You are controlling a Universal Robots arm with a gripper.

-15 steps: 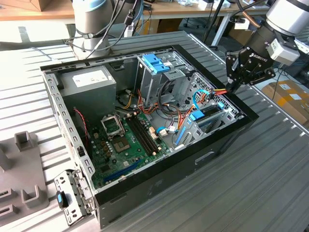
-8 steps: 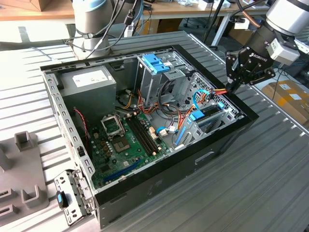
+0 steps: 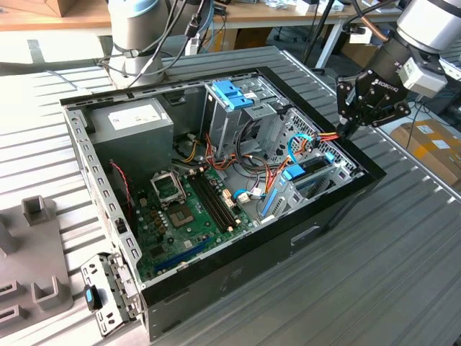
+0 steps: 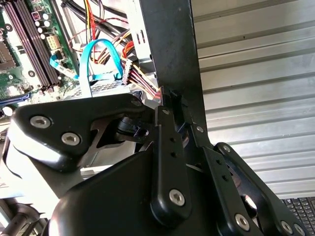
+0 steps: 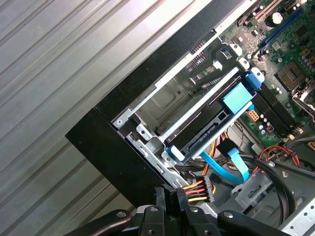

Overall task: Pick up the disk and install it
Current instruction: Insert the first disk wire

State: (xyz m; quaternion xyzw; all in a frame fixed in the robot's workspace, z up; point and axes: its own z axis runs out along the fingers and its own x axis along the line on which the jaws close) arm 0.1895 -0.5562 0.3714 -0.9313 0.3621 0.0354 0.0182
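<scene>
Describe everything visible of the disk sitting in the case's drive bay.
The flat silver metal disk with blue plastic side rails stands on its edge in the grey metal drive cage at a corner of the black computer case. It shows mainly one long dark edge, with blue rail ends at both sides and a blue tab on top. A light-blue flat cable runs close by; whether it is plugged in cannot be told. The gripper is apart from it.

Black hand [image 3: 346,130] — silver screws, grey arm [image 3: 421,29]
</scene>
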